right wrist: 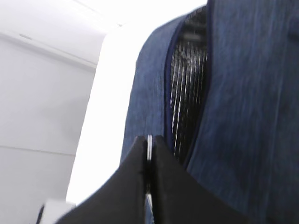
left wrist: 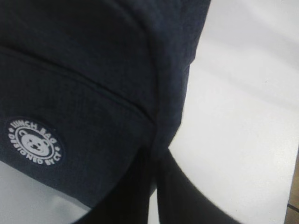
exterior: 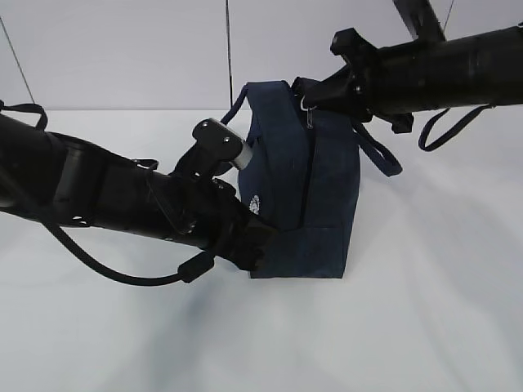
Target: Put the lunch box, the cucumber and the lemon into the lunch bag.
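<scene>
Left gripper (left wrist: 152, 186): jaws together, pinching lower corner seam of lunch bag (exterior: 315, 175).
Right gripper (right wrist: 148, 172): jaws together, clamped on metal zipper ring (right wrist: 149, 148) at bag top.
Lunch bag: navy, upright on white table (exterior: 425, 310), just ahead of both grippers; zipper gap shows silvery lining (right wrist: 187, 93); contents not visible.

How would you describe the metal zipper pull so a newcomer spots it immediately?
Start at the dark navy lunch bag standing mid-table. Go up to the middle of its top edge, where the right gripper is shut on the zipper pull. It is the only small silvery metal ring against the blue fabric.
</scene>
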Available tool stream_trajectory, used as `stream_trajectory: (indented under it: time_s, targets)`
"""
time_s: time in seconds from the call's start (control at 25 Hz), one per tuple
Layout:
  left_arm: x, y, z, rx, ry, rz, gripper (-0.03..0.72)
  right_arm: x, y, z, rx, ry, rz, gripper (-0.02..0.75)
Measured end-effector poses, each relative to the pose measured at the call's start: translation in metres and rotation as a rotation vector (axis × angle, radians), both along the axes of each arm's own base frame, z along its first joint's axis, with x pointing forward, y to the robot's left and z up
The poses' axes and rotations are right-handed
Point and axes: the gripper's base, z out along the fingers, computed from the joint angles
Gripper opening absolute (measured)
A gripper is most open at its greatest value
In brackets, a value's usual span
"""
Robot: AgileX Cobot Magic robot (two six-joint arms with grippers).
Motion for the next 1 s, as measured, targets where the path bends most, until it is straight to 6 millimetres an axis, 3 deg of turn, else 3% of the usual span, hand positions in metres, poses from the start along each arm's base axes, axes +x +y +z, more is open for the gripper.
stream_trajectory:
  time_s: [0.6, 1.0]
  targets:
    - [0.000, 0.000, 0.000, -0.001, -0.001, 0.000, -0.009, 0.050, 0.008, -0.001, 0.036, -0.014, -0.027, 0.001]
    - [0.000, 0.000, 0.000, -0.001, -0.001, 0.000, -0.009, 0.092, -0.005, -0.007, 0.060, -0.030, -0.084, 0.001]
